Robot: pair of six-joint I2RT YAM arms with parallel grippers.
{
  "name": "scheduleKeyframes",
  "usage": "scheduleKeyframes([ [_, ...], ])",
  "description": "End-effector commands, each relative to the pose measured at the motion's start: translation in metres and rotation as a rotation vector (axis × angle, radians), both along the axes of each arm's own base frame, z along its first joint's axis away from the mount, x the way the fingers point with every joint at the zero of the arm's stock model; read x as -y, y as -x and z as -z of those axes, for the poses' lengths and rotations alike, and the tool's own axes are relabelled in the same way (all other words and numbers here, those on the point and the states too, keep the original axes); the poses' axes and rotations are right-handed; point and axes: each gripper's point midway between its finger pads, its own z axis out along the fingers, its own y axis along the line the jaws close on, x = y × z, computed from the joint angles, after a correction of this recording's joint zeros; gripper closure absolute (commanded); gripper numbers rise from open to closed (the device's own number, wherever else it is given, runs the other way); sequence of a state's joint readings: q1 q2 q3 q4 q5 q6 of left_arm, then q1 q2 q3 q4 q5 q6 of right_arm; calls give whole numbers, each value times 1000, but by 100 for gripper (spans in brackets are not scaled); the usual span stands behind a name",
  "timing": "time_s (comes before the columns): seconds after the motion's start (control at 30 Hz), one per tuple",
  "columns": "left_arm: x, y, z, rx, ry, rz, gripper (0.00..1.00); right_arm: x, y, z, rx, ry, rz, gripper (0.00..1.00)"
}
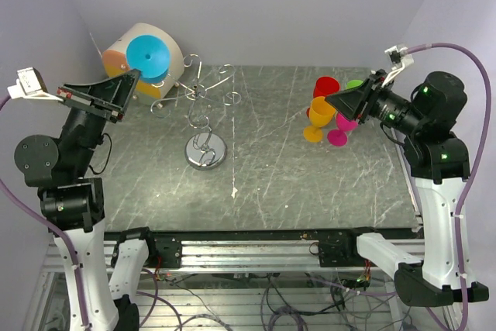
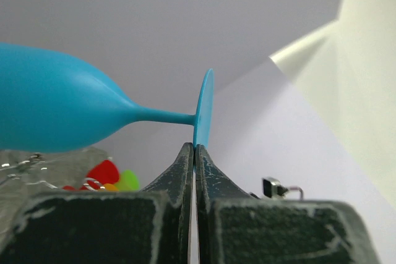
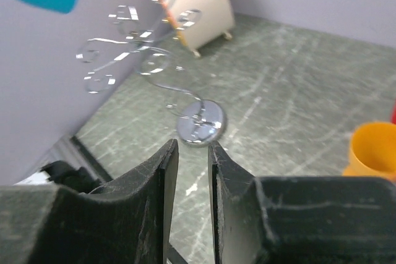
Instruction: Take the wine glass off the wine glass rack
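Note:
The blue wine glass [image 1: 149, 56] hangs upside down in the air, left of the wine glass rack [image 1: 204, 118] and clear of its hooks. My left gripper [image 1: 130, 77] is shut on the rim of the glass's round foot. In the left wrist view the foot [image 2: 204, 108] stands edge-on just above the closed gripper [image 2: 195, 147], with the bowl [image 2: 49, 109] off to the left. The silver wire rack, with its shiny round base [image 3: 199, 124], carries no glass. My right gripper [image 1: 330, 101] is open a little and empty, as the right wrist view [image 3: 192, 144] shows.
A beige-and-orange cylinder [image 1: 139, 58] lies at the back left, behind the held glass. Red, orange, pink and green glasses [image 1: 325, 114] stand at the right, just under my right gripper. An orange glass [image 3: 374, 150] sits at the right edge of the right wrist view.

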State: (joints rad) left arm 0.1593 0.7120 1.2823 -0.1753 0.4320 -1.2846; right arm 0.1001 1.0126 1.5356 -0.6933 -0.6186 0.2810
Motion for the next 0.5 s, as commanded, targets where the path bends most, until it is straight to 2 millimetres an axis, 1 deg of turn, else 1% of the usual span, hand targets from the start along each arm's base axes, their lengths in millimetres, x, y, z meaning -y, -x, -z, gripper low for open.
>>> scheduleKeyframes([
  [0.0, 37, 47, -41, 234, 5, 264, 93, -34, 32, -45, 122, -109, -275, 73],
  [0.17, 54, 73, -42, 327, 18, 424, 93, -54, 50, -57, 138, -214, -493, 72],
  [0.3, 64, 88, -36, 364, 7, 511, 93, -59, 60, -62, 159, -259, -594, 70],
  [0.47, 76, 109, -32, 409, -26, 609, 93, -62, 72, -62, 165, -281, -695, 65],
])
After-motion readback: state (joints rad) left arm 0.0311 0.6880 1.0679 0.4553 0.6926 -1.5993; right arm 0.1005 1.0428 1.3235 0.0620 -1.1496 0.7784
